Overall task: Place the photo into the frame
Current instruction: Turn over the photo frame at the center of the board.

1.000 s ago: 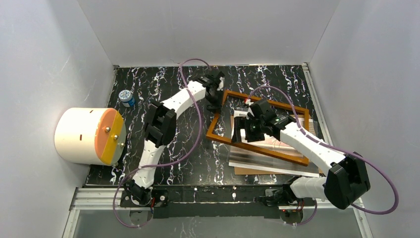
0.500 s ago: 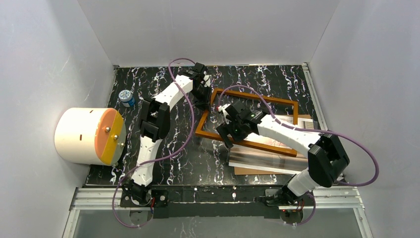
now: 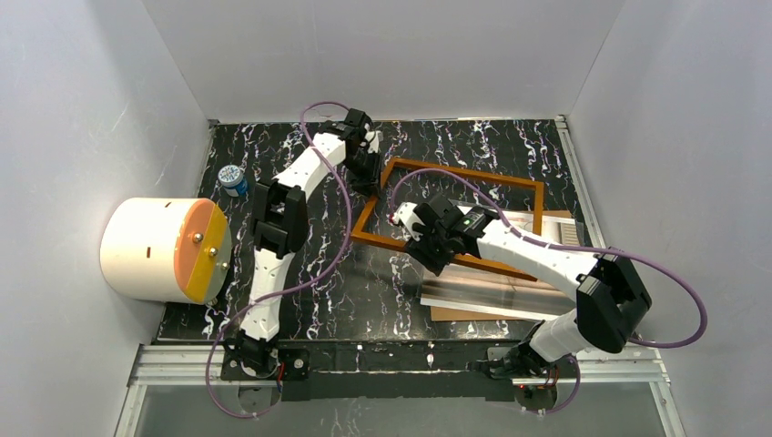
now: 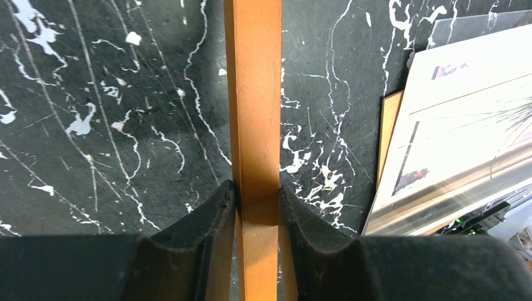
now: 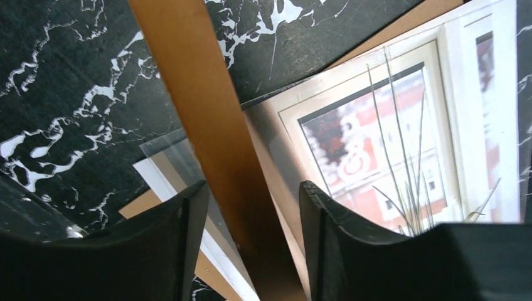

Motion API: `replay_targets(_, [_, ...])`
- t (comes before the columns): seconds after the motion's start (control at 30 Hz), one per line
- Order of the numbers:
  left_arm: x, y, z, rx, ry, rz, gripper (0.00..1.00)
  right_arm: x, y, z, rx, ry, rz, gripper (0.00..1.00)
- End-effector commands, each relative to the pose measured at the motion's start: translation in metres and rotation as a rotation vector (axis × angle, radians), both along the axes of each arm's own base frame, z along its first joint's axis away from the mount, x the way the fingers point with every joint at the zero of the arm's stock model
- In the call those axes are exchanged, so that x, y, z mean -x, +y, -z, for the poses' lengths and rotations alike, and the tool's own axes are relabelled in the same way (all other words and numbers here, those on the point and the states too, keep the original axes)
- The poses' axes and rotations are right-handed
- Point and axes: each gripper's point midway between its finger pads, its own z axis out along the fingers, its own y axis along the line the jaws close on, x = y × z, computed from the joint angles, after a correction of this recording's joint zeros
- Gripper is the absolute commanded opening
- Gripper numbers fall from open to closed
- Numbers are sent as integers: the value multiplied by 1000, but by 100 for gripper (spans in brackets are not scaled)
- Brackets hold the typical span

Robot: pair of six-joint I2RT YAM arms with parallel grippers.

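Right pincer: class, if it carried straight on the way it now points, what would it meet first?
Most likely the frame, whose rail runs between the fingers of the right pincer. The photo lies beyond it, though depth is unclear.

Overhead — the frame [image 3: 510, 179] is held skewed above the black marble table [image 3: 382, 291], its right end over a stack of sheets [image 3: 482, 293]. The left gripper [image 3: 371, 177] is on the frame's left rail, and the right gripper [image 3: 423, 246] is on the near rail. Out left stands a white drum [image 3: 146, 246] with an orange face — and a small blue-topped object [image 3: 233, 179] sits just behind it.
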Motion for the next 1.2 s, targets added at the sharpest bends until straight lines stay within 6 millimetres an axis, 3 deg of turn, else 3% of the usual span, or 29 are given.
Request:
replay_targets(0.0, [-1, -9, -25, 113, 14, 8, 0, -12, 1, -9, 39, -74, -50, 56])
replay_targets(0.1, [-5, -5, -32, 122, 0, 0, 0, -17, 3, -12, 60, -112, -60, 43])
replay_targets(0.27, [-16, 9, -45, 113, -35, -54, 3, -27, 11, -27, 52, -183, -79, 30])
replay_targets(0.47, [-35, 27, -88, 102, -155, -140, 53, -41, 28, -56, 3, -241, -85, 7])
replay_targets(0.53, [-42, 33, -110, 109, -215, -170, 64, -46, 34, -66, -15, -259, -92, 2])
replay_targets(0.87, [-49, 90, -244, 110, -558, -382, 90, -65, 70, -116, -164, -333, -88, 1])
replay_targets(0.97, [-41, 110, -276, 81, -641, -475, 98, -73, 89, -136, -274, -318, -35, 1])
replay_targets(1.07, [-25, 145, -312, 35, -739, -650, 98, -83, 111, -159, -397, -285, 37, 1])
replay_targets(1.17, [0, 167, -371, 124, -946, -767, 98, -90, 135, -193, -603, -176, 101, 1])
